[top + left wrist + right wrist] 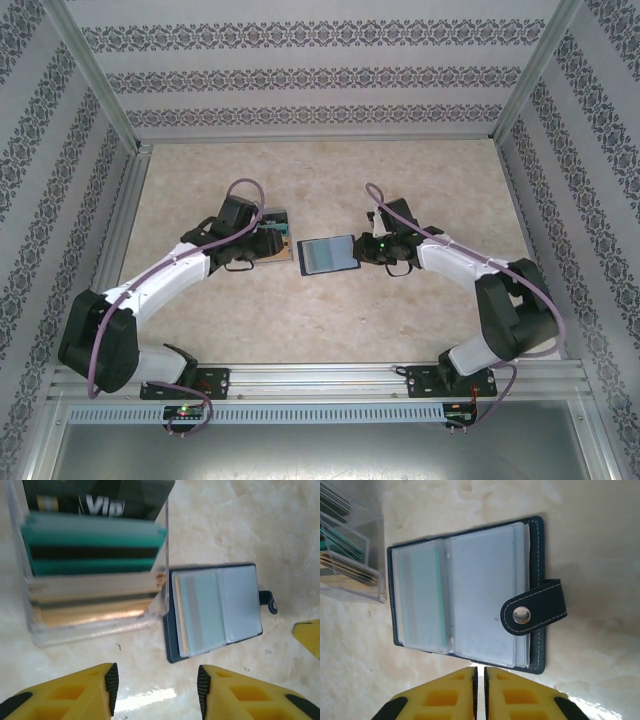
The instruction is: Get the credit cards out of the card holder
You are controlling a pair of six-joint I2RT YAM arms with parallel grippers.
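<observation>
Card holder open, between both | left end effector released | right end effector clenched, empty

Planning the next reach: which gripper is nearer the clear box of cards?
Left. The left gripper hovers close beside the clear box; the right gripper sits across the card holder from it.
</observation>
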